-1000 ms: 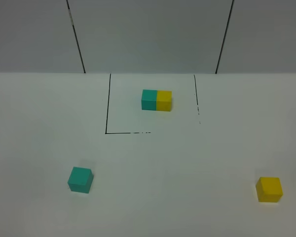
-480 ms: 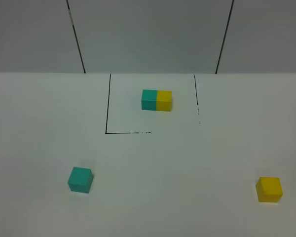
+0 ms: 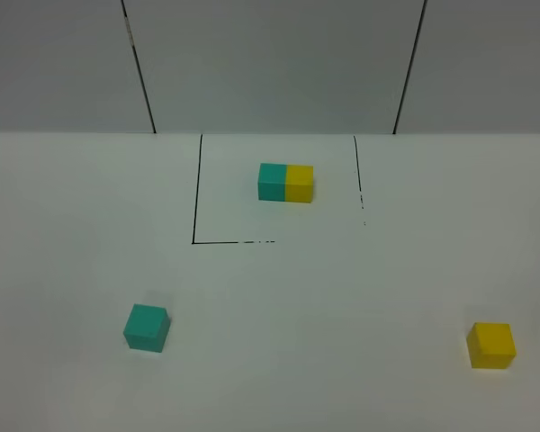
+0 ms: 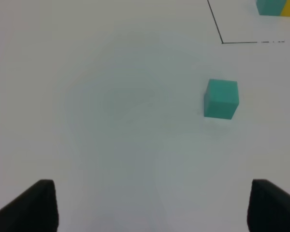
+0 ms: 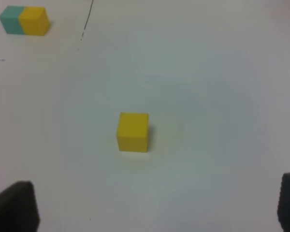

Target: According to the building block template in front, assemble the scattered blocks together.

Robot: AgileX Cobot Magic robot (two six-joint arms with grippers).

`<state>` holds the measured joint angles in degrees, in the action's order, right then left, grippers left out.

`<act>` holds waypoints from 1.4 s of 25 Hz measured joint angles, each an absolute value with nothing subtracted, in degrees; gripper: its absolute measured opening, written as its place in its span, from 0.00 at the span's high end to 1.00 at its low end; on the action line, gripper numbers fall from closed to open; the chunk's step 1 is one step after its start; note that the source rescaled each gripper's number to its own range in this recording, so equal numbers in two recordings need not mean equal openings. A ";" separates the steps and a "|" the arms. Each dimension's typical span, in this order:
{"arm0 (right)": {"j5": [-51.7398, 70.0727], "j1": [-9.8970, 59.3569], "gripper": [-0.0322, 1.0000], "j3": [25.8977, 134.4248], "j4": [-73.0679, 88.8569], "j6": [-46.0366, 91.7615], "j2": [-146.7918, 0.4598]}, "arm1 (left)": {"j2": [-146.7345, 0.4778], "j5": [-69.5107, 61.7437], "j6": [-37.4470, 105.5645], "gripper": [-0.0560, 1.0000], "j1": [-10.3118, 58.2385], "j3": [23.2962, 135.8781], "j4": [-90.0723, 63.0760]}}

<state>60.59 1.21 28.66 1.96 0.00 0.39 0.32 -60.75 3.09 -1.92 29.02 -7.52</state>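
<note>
Left gripper (image 4: pixel 154 208) has its jaws spread wide and empty, teal cube (image 3: pixel 146 327) ahead of it. Right gripper (image 5: pixel 152 205) likewise, yellow cube (image 3: pixel 491 345) ahead. Template bar (image 3: pixel 285 182) sits inside black outline (image 3: pixel 195 207), well apart from both.

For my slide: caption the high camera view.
Teal cube and yellow cube lie apart on white table; teal-yellow template bar sits beyond.

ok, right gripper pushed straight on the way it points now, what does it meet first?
Likely the loose yellow cube, nearly centred ahead of the open fingers; nothing shows between. Depth unclear.
</note>
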 joint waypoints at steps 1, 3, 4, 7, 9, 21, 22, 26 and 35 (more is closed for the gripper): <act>60.59 1.21 0.00 28.66 1.96 0.00 0.39 | 0.39 -60.44 3.38 0.13 -1.92 29.10 -7.52; 60.59 1.21 0.00 28.66 1.96 0.00 0.39 | 0.18 -59.59 3.92 0.13 -1.92 29.63 -7.46; 60.59 1.21 0.00 28.66 1.96 0.00 0.39 | -0.11 -59.14 4.06 0.13 -1.92 30.02 -7.40; 60.59 1.21 0.00 28.66 1.96 0.00 0.39 | -2.45 -58.70 4.26 0.13 -1.92 31.25 -7.40; 60.59 1.21 0.00 28.66 1.96 0.00 0.39 | -4.97 -58.56 4.44 0.13 -1.92 32.08 -7.40; 60.59 1.21 0.00 28.66 1.96 0.00 0.39 | -31.91 -56.71 8.87 0.13 -1.92 43.38 -9.90; 60.59 1.21 0.00 28.66 1.96 0.00 0.39 | -35.14 -56.65 9.09 0.13 -1.92 44.49 -10.05; 60.59 1.21 0.00 28.66 1.96 0.00 0.39 | -48.38 -56.29 11.64 0.13 -1.92 48.43 -12.43; 60.59 1.21 0.00 28.66 1.96 0.00 0.39 | -75.84 -54.52 15.83 0.13 2.86 55.62 -15.52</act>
<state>60.59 1.21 28.66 1.96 0.00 0.39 -75.84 -54.52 15.83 2.86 55.62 -15.52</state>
